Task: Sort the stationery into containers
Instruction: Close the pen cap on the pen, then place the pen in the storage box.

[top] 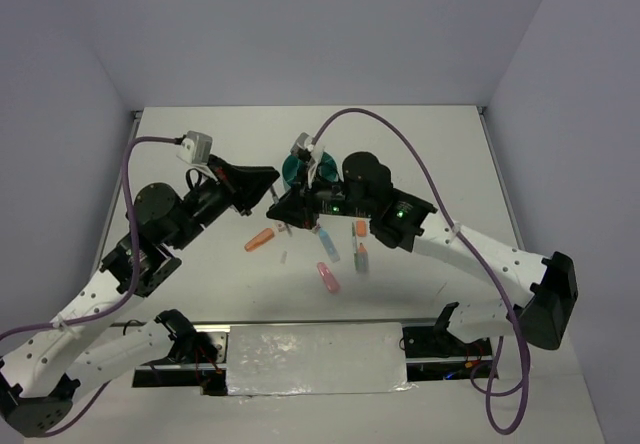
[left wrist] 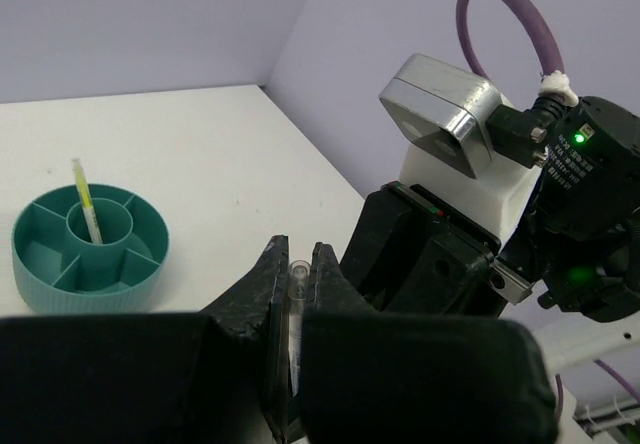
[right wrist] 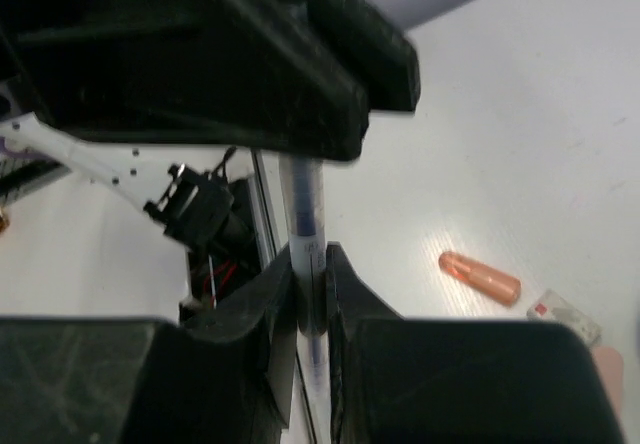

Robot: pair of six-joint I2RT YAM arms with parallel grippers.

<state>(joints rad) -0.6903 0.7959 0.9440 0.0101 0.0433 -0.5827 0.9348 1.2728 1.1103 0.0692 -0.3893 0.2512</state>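
Note:
A clear pen [left wrist: 297, 282] with a blue ink core [right wrist: 305, 199] is gripped from both ends, above the table beside the round teal organizer [top: 293, 171]. My left gripper [left wrist: 297, 254] is shut on one end, its jaws pressed against the clear barrel. My right gripper [right wrist: 311, 256] is shut on the same pen, facing the left one. In the top view the two grippers [top: 272, 192] [top: 288, 207] meet tip to tip. The organizer [left wrist: 90, 249] has a yellow pen [left wrist: 88, 202] standing in its central cup. Most of the held pen is hidden by the fingers.
Loose stationery lies near the grippers: an orange cap [top: 259, 240] [right wrist: 480, 276], a small clear clip [top: 284, 258], a pink eraser [top: 328, 277], a blue piece [top: 328, 244] and an orange piece [top: 360, 229]. Walls close in the table at the back and both sides.

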